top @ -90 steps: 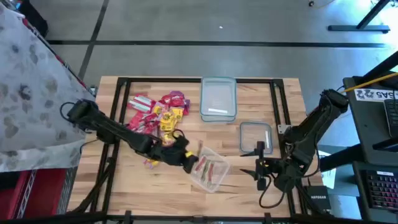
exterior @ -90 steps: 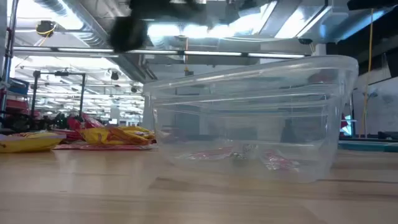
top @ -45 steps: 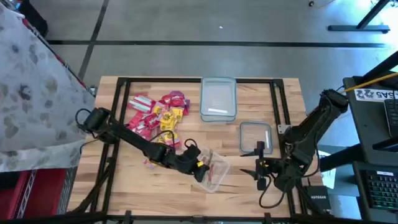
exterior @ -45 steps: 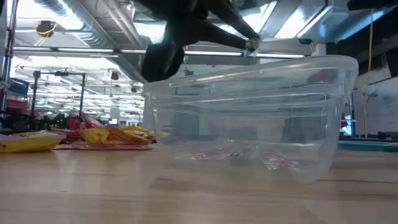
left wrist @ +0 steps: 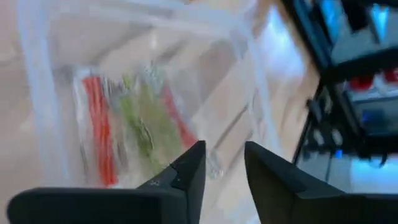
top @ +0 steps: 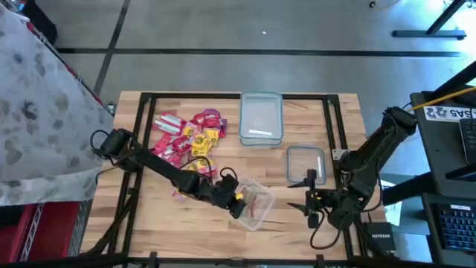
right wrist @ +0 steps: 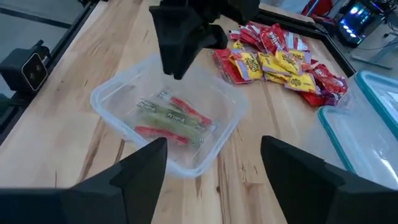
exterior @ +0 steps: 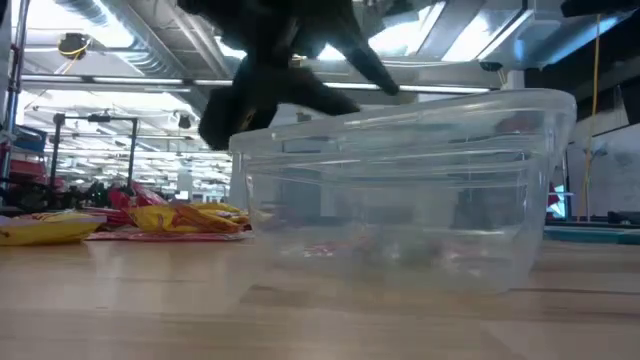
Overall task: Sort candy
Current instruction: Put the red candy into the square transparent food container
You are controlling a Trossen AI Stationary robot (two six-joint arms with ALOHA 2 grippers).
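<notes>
Candy [top: 187,135] is seen mostly as a loose heap of red, yellow and a few magenta packets on the wooden surface [top: 297,223], toward the far left part. One yellow packet [top: 181,196] lies apart from the heap, nearer the front edge, beside the left arm. A few packets [right wrist: 171,118] — red and greenish wrappers — are already lying flat in the clear tub [top: 251,202] at front centre; exact count can't be made out, three or four perhaps.

Left end effector [top: 236,199] is positioned over the tub's left rim, just above the packets inside. In the left wrist view its fingers [left wrist: 186,171] are parted by a narrow gap, and nothing is seen between them — empty, slightly open.

A second clear tub [top: 261,117], with a teal rim, is placed at the far centre of the surface, just right of the heap. A flat clear lid [top: 306,164] is laid between that tub and the right arm.

Right end effector [top: 311,199] is parked near the front right of the surface, apart from the tub. In the right wrist view its fingers [right wrist: 140,165] are spread wide, nothing held, and are pointed toward the front tub.
</notes>
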